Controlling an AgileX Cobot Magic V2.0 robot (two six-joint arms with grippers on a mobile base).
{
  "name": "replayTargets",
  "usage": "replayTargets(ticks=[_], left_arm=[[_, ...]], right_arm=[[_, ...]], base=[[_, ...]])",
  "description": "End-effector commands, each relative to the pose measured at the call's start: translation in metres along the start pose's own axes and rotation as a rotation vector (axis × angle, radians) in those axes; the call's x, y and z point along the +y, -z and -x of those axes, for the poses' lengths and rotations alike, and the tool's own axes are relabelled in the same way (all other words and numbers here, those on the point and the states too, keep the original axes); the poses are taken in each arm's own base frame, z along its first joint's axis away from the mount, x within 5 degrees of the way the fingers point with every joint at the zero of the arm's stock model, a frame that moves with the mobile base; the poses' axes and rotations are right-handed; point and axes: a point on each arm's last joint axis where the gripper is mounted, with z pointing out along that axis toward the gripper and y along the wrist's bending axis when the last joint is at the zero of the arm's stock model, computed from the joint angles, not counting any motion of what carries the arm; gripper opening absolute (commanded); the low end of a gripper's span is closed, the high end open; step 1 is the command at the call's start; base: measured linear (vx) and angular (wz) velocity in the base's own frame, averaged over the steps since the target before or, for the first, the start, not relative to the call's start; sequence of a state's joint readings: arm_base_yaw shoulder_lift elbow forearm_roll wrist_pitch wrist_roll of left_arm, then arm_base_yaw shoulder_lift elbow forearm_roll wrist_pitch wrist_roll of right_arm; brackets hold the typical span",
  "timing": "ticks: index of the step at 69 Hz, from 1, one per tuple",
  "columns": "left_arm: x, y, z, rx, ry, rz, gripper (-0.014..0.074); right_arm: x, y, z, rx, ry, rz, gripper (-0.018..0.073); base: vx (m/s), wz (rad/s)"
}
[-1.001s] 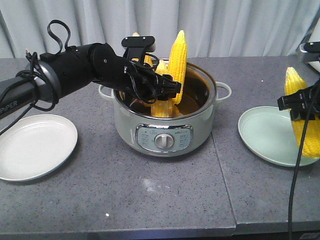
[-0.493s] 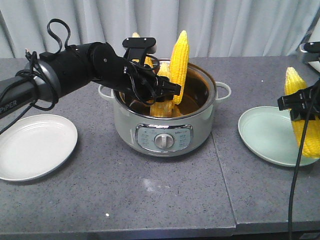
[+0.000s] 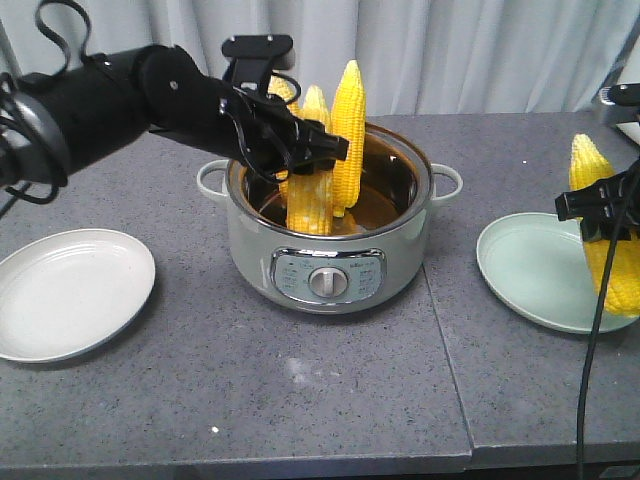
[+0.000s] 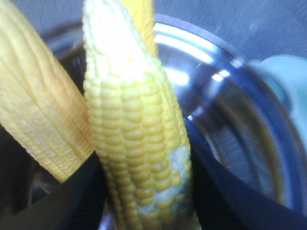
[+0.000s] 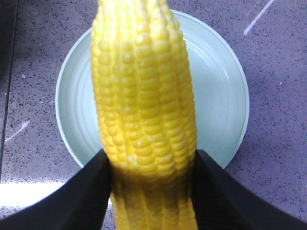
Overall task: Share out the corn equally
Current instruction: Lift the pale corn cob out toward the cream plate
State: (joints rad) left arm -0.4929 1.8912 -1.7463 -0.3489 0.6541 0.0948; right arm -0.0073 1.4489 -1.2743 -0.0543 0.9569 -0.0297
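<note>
Kernels of a pale cob (image 3: 308, 205) are pinched between the closed left gripper (image 3: 315, 152) fingers, tip up, near-vertical in the pot (image 3: 330, 262). A bright cob (image 3: 604, 262) is clamped by the right gripper (image 3: 598, 206), tip up, over the green plate (image 3: 525, 270).

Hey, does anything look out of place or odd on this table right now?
Nothing spilled or broken. Two small things: the cob in the left tool has pale whitish patches on its lower kernels, and a faint white smudge marks the table in front of the pot.
</note>
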Motion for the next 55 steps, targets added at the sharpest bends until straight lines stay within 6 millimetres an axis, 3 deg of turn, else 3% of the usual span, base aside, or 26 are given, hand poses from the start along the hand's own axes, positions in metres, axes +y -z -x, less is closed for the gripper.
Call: replayTargets(ticks=[1,17,38,55], left_arm=[[-0.017,0.06,0.031,-0.19,-0.039,-0.015,0.0172],[-0.017,0.111,0.037,-0.209,-0.108,0.062,0.0172],[0.017,0.169,0.033,-0.157,-0.07,0.232,0.0172],[0.041,0.2,0.023,-0.119,-0.036,0.376,0.0172]], right_arm=[[-0.004,0.02,0.008,-0.105,0.007,-0.014,0.026],[-0.004,0.02,0.008,-0.105,0.007,-0.014,0.026],[-0.004,0.02,0.008,-0.105,0.007,-0.014,0.026],[-0.004,0.02,0.008,-0.105,0.007,-0.014,0.026]], base=[[0.0,0.0],[0.0,0.0],[0.0,0.0],[0.0,0.0]])
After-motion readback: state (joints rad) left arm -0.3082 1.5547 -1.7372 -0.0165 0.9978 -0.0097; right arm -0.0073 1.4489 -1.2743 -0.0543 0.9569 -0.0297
